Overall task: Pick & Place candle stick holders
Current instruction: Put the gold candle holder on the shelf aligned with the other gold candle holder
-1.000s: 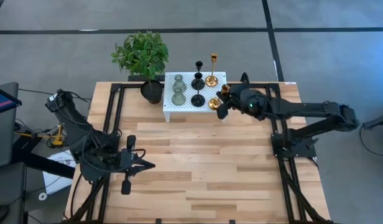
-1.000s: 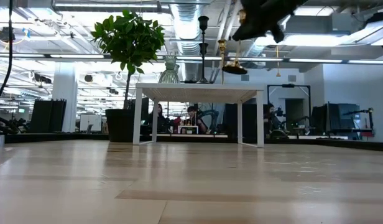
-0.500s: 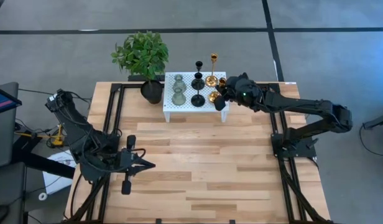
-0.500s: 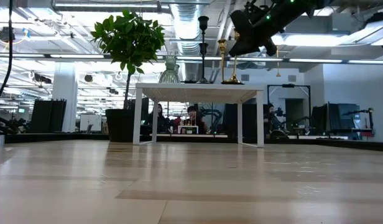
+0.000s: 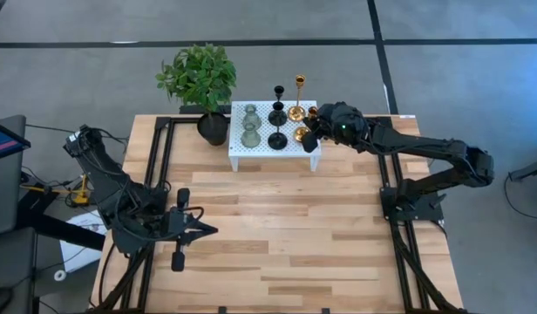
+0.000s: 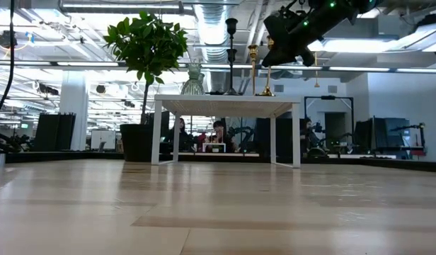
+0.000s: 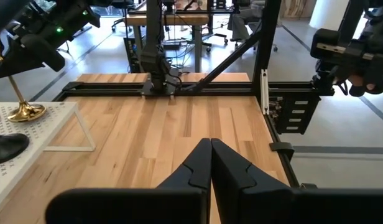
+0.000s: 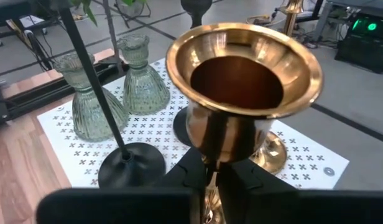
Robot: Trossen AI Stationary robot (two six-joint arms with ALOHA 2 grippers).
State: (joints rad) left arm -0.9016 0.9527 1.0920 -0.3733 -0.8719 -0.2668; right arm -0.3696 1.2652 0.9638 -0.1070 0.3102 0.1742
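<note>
Right gripper (image 5: pixel 309 133), upper centre of the high view, fingers grasping a gold candle stick holder (image 8: pixel 243 87) over the right end of the white stand (image 5: pixel 240 150). Left gripper (image 5: pixel 209 231), lower left, fingers clenched above the bench (image 5: pixel 295 235).

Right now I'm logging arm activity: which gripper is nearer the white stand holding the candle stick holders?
Right. The right gripper is at the white stand, fingers shut on a gold candle stick holder at its edge. The left gripper waits shut, far across the table.
</note>
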